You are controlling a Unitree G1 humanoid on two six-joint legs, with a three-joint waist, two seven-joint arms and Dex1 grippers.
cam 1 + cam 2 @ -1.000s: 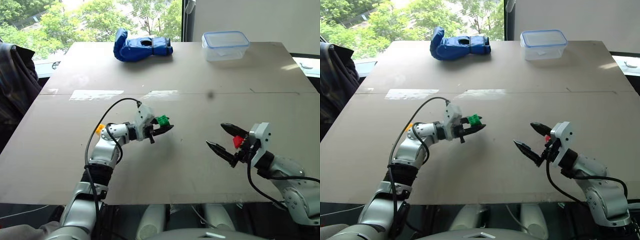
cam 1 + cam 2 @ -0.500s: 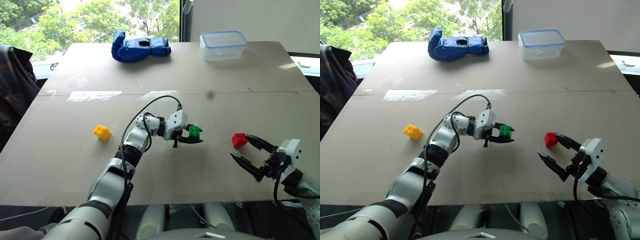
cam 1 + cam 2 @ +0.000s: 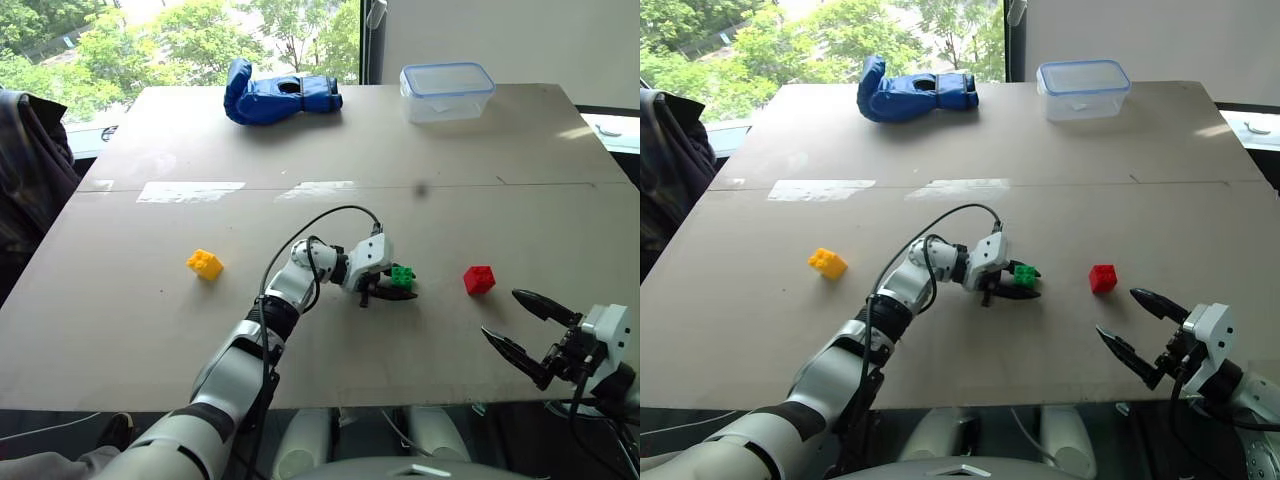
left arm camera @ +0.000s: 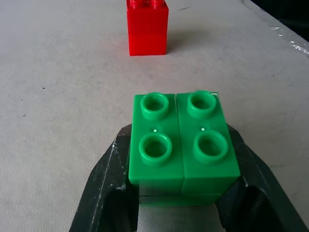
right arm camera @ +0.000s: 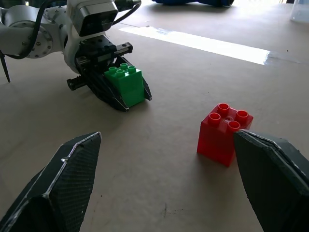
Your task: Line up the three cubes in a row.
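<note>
Placing step: my left gripper (image 3: pixel 400 287) is clamped on the green cube (image 3: pixel 403 276), low over the table (image 3: pixel 150 320), near the red cube (image 3: pixel 479 279). Yellow cube (image 3: pixel 204 263) sits well apart. Right gripper (image 3: pixel 530 330) spread, empty. Next I judge: set green down level with red, release

Daylight is entering from the window (image 3: pixel 180 40) behind the table (image 3: pixel 500 130), lighting the scene brightly and evenly. A glare strip (image 3: pixel 190 190) is shining across the tabletop. Soft shadows are falling beneath the cubes; the nearest finger (image 5: pixel 63 183) is blurring slightly.
</note>
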